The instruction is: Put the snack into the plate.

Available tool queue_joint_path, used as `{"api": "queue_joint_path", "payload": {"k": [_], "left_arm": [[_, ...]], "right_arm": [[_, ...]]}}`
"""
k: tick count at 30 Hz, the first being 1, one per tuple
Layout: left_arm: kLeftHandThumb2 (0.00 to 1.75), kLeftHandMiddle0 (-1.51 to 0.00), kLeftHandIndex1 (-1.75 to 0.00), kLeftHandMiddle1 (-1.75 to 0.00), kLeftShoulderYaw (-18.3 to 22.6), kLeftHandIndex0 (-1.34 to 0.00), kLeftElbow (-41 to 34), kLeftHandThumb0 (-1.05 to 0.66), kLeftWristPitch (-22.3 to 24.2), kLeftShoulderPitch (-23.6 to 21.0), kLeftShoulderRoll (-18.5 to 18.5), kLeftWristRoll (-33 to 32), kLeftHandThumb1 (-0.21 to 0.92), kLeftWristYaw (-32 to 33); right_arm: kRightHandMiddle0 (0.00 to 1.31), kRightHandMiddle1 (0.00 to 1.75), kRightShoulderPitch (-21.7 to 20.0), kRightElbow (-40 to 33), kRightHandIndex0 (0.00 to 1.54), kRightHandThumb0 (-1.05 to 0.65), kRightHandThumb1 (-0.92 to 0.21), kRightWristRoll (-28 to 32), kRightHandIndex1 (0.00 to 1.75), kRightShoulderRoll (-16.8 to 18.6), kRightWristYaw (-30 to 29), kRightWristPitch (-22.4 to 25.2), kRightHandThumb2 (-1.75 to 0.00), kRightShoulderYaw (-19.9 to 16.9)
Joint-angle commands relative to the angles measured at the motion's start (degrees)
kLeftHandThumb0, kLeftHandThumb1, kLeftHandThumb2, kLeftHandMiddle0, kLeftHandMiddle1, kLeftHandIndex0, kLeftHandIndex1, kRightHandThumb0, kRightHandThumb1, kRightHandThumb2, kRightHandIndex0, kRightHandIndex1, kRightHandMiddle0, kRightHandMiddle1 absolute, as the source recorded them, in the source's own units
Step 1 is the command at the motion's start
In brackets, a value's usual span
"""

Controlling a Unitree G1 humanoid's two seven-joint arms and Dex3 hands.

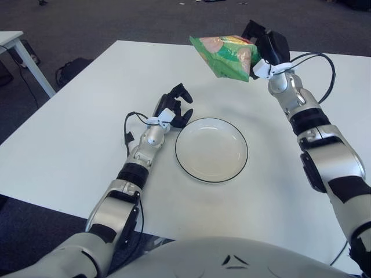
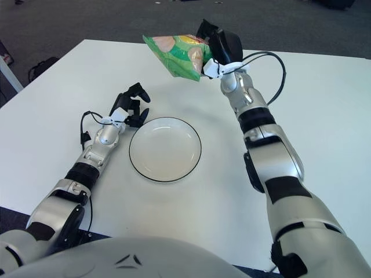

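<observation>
A green snack bag (image 1: 225, 55) hangs in the air above the table, held by its right end in my right hand (image 1: 262, 47), beyond the plate. The white plate with a dark rim (image 1: 211, 149) lies empty on the white table (image 1: 75, 133), nearer to me than the bag and a little left of it. My left hand (image 1: 175, 109) shows just left of the plate's rim, fingers loosely curled and holding nothing.
A black cable (image 1: 317, 63) loops from my right wrist over the table's far right. Another white table's corner and leg (image 1: 23, 55) stand off to the far left, with a dark bag (image 1: 72, 69) on the floor.
</observation>
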Motion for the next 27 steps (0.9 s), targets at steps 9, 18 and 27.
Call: {"api": "queue_joint_path", "payload": {"k": [9, 18, 27], "left_arm": [[1.25, -1.16, -1.75, -1.75, 0.9, -0.57, 4.1, -0.46, 6.5, 5.9, -2.0, -0.7, 0.37, 1.7], [1.22, -1.13, -1.75, -1.75, 2.2, -0.55, 6.9, -0.45, 5.3, 4.4, -1.7, -1.3, 0.39, 3.0], [1.22, -1.14, -1.75, -1.75, 2.6, -0.55, 9.3, -0.45, 3.6, 3.5, -1.3, -1.8, 0.40, 3.2]], "right_arm": [[0.64, 1.75, 14.6, -25.2, 0.92, 0.00, 0.04, 4.4, 1.65, -4.6, 15.5, 1.4, -1.69, -2.8], [0.63, 1.75, 19.9, -33.1, 0.88, 0.00, 0.02, 8.3, 1.73, -6.2, 22.1, -3.2, -1.70, -4.8], [0.58, 1.75, 23.3, -37.1, 0.83, 0.00, -0.04, 10.4, 1.73, -7.3, 26.1, -7.6, -1.64, -6.0]]}}
